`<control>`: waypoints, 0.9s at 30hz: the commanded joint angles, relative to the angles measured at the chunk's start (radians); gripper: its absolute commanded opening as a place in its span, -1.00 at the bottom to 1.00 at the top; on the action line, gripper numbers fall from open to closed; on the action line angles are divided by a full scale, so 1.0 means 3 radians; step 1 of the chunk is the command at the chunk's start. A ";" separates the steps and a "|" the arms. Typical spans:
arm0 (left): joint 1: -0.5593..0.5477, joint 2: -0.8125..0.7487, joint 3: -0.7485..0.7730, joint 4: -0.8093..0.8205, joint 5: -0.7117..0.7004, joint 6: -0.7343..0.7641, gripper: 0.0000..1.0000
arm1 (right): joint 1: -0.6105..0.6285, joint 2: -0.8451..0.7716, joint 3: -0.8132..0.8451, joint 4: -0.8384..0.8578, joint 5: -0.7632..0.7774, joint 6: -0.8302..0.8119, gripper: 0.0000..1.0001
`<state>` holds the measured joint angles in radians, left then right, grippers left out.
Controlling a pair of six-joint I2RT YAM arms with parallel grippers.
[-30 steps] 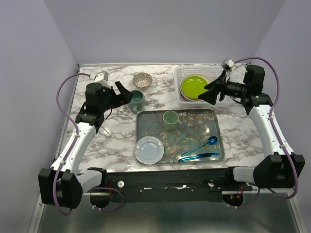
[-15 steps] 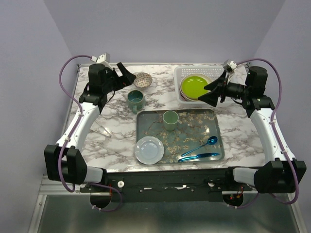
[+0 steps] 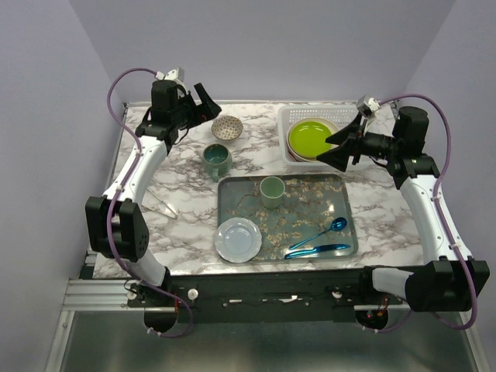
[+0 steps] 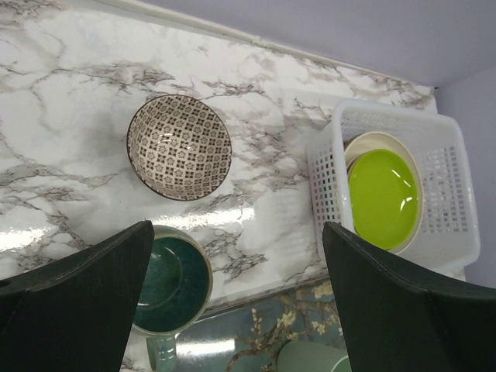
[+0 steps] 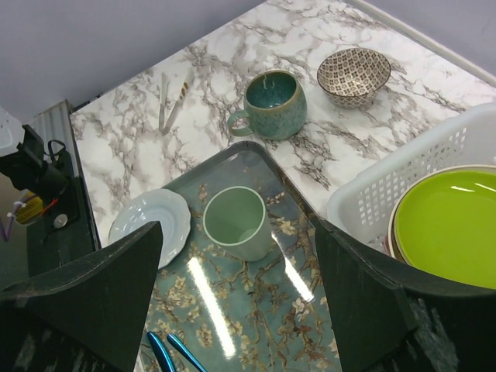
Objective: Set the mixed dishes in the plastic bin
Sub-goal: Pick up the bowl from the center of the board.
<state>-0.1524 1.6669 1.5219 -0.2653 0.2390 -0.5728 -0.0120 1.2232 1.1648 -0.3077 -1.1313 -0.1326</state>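
The white, grey-veined marble desk (image 3: 182, 229) carries a small brown-and-white patterned bowl (image 3: 227, 127) at far left-centre and a dark teal handled mug (image 3: 216, 158) just nearer. A white lattice plastic basket (image 3: 286, 118) stands far right, a teal blossom-patterned tray (image 3: 325, 203) near centre, and pale tongs (image 3: 161, 205) at the left.

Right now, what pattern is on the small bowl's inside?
Brown-and-white floral lattice inside the small bowl; left wrist view shows it best.

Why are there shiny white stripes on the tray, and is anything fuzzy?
Right wrist: light glare streaks the glossy tray. Left wrist: glare patches on the marble table and the lime green plate. Top external: even light, nothing fuzzy.
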 commanded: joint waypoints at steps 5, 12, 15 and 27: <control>0.0007 0.0798 0.0837 -0.0797 -0.0249 0.0247 0.95 | 0.0004 -0.0033 -0.0043 0.0049 -0.0079 -0.0049 0.74; 0.0012 0.1453 0.1593 -0.1227 -0.0393 0.0390 0.70 | 0.0004 -0.0023 -0.0048 0.0049 -0.0069 -0.0064 0.74; 0.0012 0.1740 0.1925 -0.1380 -0.0382 0.0401 0.55 | 0.0004 -0.0012 -0.0048 0.0049 -0.0074 -0.0069 0.74; 0.0032 0.2374 0.2479 -0.1611 -0.0531 0.0421 0.20 | 0.0004 0.0039 -0.0053 0.0049 -0.0090 -0.0080 0.74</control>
<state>-0.1501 2.3466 2.2307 -0.7063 0.1192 -0.4683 -0.0120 1.2255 1.1633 -0.3077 -1.1343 -0.1406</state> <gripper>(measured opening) 0.621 0.869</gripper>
